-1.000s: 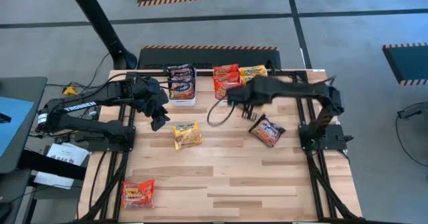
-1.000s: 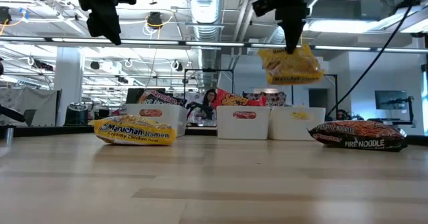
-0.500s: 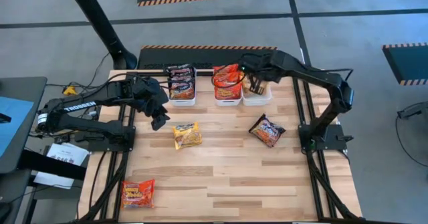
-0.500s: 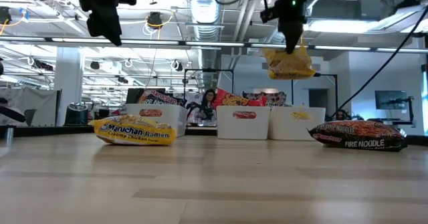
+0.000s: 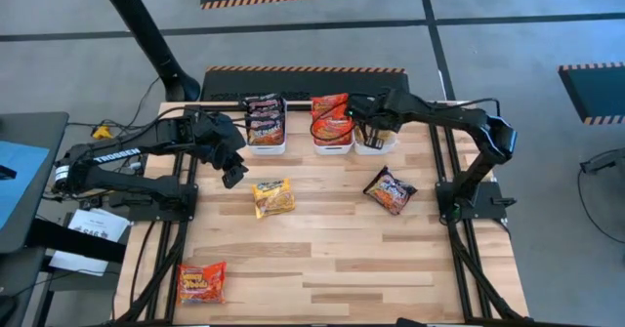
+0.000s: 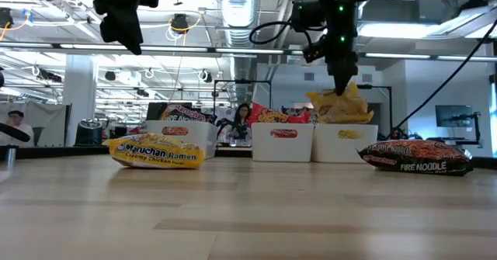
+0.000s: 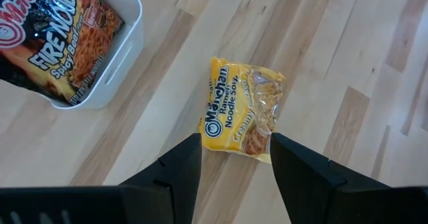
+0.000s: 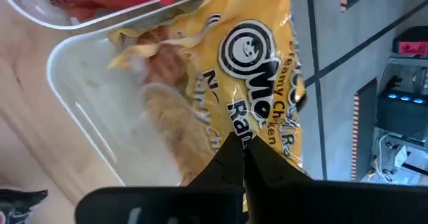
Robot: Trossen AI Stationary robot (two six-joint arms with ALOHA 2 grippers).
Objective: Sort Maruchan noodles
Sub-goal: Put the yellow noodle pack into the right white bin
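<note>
Wooden table (image 5: 332, 259), three white bins (image 5: 266, 147)

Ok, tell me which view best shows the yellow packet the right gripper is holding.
The right wrist view: the held yellow packet fills it, pinched by the right gripper over the white bin. The low view shows it side-on, above that bin; the high view mostly hides it; the left wrist view misses it.

1. My right arm (image 5: 430, 117) covers most of the rightmost white bin (image 5: 374, 147) from above.
2. The yellow packet (image 8: 257, 83) hides part of that bin's floor.
3. The Fire Noodle packet (image 7: 57, 40) is cut off at my left wrist picture's edge.
</note>
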